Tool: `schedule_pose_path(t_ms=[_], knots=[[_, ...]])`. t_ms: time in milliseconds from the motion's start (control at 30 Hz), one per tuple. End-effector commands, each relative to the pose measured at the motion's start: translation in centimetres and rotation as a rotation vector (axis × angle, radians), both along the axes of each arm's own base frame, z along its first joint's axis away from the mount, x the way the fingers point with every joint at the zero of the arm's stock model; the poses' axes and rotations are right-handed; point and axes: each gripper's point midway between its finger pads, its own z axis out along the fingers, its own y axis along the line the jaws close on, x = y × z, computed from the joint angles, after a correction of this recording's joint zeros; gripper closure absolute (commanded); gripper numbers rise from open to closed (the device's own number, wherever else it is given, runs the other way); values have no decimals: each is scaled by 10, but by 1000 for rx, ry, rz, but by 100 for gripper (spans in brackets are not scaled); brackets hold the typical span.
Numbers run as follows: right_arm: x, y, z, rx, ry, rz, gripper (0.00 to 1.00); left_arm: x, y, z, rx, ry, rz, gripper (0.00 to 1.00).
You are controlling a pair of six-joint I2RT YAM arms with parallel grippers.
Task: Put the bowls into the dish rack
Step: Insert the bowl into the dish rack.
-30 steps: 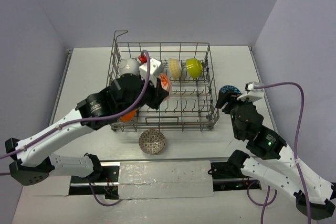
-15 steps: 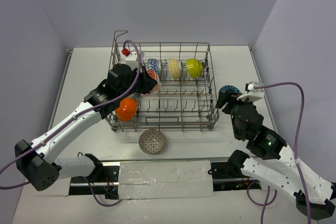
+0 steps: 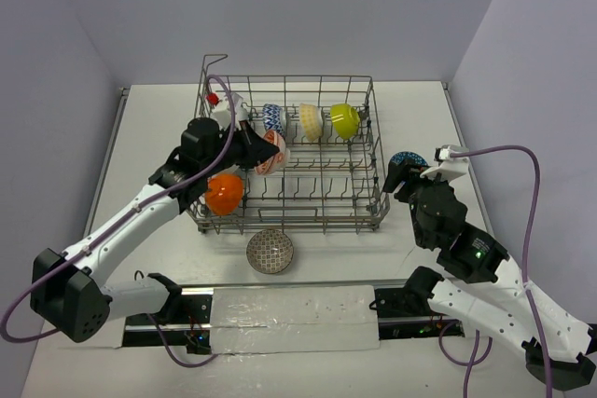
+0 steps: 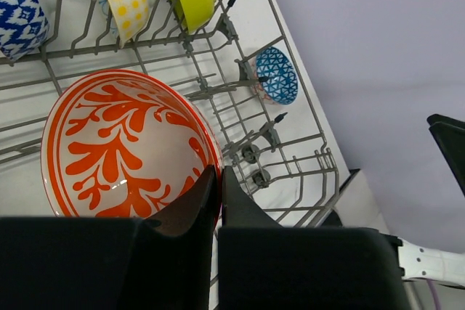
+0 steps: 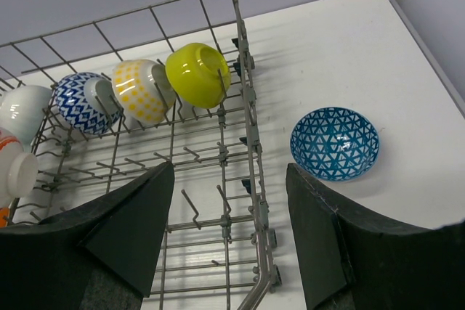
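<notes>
- My left gripper point(image 4: 218, 173) has its jaws pressed almost together. They look pinched on the rim of the red-white bowl point(image 4: 123, 143), which sits tilted over the tines in the left half of the dish rack point(image 3: 298, 77).
- I cannot tell whether that bowl is seated between tines. If I release too soon, it could flop flat or slide.
- If it tips toward the far side, it would knock the blue-white bowl point(image 5: 83, 102) just beyond it. That could disturb the far row, where the white bowl point(image 5: 20, 110), the yellow-dotted bowl point(image 5: 138, 91) and the lime bowl point(image 5: 195, 74) stand.
- If I pull out at an angle, a fingertip could hook the rim and drag the bowl out of its slot.
- The left forearm passes over the orange bowl point(image 3: 224, 193) in the near-left corner. A low retreat could bump it.
- The arm's cable runs close to the rack's raised corner loop, so a wide swing might snag it.
- My right gripper point(image 5: 229, 179) hangs wide apart and empty, right of the rack, with the blue patterned bowl point(image 5: 334, 143) on the table point(image 3: 420, 109) just beyond it. A careless reach could shove that bowl against the rack wall.
- The grey patterned bowl point(image 3: 270, 251) waits on the table near the rack's near side, where either arm could clip it.
</notes>
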Motion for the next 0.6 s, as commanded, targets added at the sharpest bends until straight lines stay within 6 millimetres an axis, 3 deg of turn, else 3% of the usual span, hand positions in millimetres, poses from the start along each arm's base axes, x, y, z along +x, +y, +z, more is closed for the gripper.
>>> schedule_pose_path(t_ms=[0, 300, 567], knots=[[2, -5, 6, 10, -14, -35, 29, 3, -8, 39, -149, -99, -53, 100], [3, -6, 5, -1, -11, -48, 29, 12, -6, 12, -171, -32, -19, 100], [3, -7, 6, 0, -12, -52, 29, 14, -6, 0, -226, 9, 4, 100]])
